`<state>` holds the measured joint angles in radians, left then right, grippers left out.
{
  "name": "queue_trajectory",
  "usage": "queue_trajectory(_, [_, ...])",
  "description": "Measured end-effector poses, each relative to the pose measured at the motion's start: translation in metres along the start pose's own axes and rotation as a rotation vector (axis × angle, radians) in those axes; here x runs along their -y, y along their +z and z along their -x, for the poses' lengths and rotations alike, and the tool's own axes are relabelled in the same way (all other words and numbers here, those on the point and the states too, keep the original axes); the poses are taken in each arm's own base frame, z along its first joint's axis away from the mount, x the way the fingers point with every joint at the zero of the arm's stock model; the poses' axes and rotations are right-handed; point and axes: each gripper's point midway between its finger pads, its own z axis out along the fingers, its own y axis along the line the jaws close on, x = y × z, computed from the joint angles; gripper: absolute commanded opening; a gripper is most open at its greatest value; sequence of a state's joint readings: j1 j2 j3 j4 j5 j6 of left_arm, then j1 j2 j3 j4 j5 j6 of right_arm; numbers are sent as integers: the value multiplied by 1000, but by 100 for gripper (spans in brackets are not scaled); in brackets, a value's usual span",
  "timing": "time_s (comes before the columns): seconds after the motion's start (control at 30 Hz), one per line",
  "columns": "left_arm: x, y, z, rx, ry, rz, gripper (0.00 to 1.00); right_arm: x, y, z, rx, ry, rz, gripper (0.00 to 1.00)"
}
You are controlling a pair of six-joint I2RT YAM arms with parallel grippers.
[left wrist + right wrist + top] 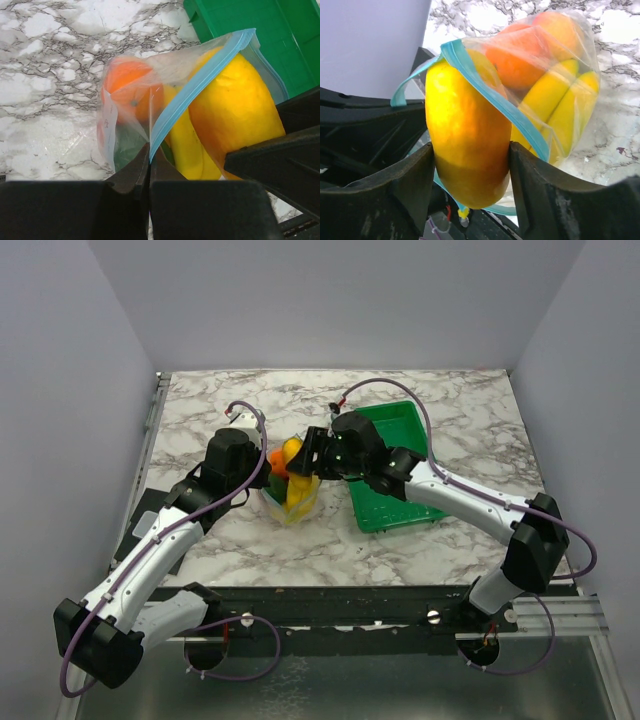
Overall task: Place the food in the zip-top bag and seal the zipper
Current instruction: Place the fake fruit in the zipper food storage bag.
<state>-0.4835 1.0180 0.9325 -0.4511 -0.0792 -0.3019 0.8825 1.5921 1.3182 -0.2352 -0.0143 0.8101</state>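
The zip-top bag (131, 112) stands mouth up in the middle of the marble surface (215, 410), wedged between both arms. The left claw (149, 150) is clamped tight on the bag's rim, right at the blue zipper (200, 85). The right claw (470, 160) grips a fat mango (465, 120), fingers pressed on both flanks. The mango sits half through the mouth with the zipper stretched across it. An orange (127, 85) and a banana (187, 150) crowd the bag below. The green tray (405, 422) lies just right of the bag, under the right arm. There's open marble on the far side and to the left, and grey walls (330, 300) close three sides.
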Motion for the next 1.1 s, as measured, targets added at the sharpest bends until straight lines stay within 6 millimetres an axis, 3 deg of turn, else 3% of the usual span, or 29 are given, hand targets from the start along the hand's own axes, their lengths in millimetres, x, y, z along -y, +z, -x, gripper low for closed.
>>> queue_trajectory(0.17, [0, 0, 0, -1, 0, -2, 0, -11, -1, 11, 30, 4, 26, 74])
queue_trajectory(0.6, [1, 1, -1, -5, 0, -4, 0, -20, -7, 16, 38, -29, 62, 73])
queue_trajectory(0.93, [1, 2, -2, -9, 0, -3, 0, -33, -51, 29, 75, -119, 103, 64])
queue_trajectory(1.1, [1, 2, -2, -9, 0, -3, 0, -28, -68, 21, 67, -147, 110, 55])
